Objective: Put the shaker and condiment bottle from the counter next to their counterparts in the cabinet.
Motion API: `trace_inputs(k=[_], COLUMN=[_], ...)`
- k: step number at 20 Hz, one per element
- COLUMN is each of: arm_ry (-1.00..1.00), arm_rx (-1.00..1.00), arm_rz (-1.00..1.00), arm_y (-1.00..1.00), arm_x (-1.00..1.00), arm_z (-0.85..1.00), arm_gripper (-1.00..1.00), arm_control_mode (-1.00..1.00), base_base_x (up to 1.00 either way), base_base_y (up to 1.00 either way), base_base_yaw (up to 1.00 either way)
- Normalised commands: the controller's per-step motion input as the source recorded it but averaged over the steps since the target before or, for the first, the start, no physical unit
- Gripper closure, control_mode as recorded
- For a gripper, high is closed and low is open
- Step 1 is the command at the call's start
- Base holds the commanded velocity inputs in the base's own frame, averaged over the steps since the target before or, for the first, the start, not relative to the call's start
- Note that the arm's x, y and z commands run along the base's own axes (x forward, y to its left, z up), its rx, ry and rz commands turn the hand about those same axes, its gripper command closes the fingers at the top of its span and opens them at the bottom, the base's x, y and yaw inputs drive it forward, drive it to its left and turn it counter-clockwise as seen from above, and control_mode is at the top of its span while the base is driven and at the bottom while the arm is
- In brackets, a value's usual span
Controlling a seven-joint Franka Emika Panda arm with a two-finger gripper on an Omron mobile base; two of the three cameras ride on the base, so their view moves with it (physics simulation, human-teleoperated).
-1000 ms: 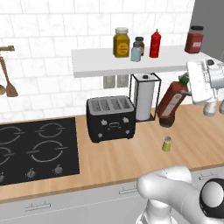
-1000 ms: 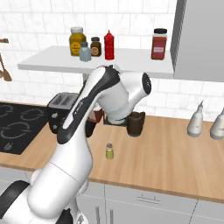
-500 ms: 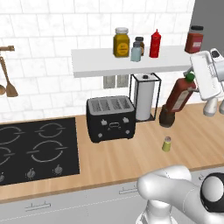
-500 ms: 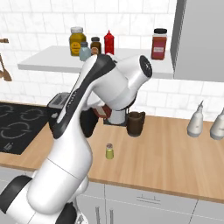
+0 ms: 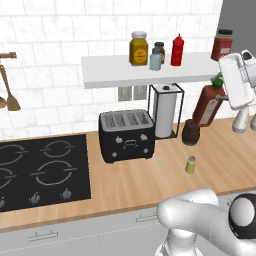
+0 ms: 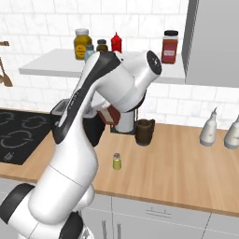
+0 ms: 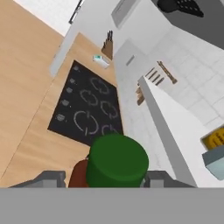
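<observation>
Condiment bottle (image 5: 208, 105) hangs tilted in the air in front of the cabinet (image 5: 110, 75), just below shelf level, clamped near its green cap by the gripper (image 7: 114, 178). It is lifted but not yet placed beside the red squeeze bottle (image 5: 177, 50). Shaker (image 5: 190, 164) stands untouched on the counter (image 5: 150, 175), toward its front edge, so both placements are left, I judge.

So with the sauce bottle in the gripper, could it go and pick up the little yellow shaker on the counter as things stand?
Probably not yet. The gripper is shut on the condiment bottle, held up near the cabinet. The shaker stands in the open on the counter, so only the full gripper blocks it.
</observation>
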Motion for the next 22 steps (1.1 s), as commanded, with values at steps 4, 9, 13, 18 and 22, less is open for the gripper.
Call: trace_inputs(k=[4, 9, 13, 18, 22], arm_ry=[0.18, 0.21, 0.13, 0.02, 0.0], arm_rx=[0.0, 0.01, 0.06, 0.2, 0.26], arm_rz=[-0.09, -0.14, -0.22, -0.26, -0.27], arm_y=[0.0, -0.09, -0.13, -0.06, -0.04], arm_x=[0.0, 0.0, 0.0, 0.0, 0.0], arm_z=[0.47, 0.47, 0.47, 0.62, 0.68], arm_gripper=[1.0, 1.0, 1.0, 1.0, 1.0], arm_control_mode=[-1.0, -1.0, -1.0, -1.0, -1.0], base_base_x=[0.0, 0.0, 0.0, 0.0, 0.0], base_base_y=[0.0, 0.0, 0.0, 0.0, 0.0], base_base_yaw=[0.0, 0.0, 0.0, 0.0, 0.0])
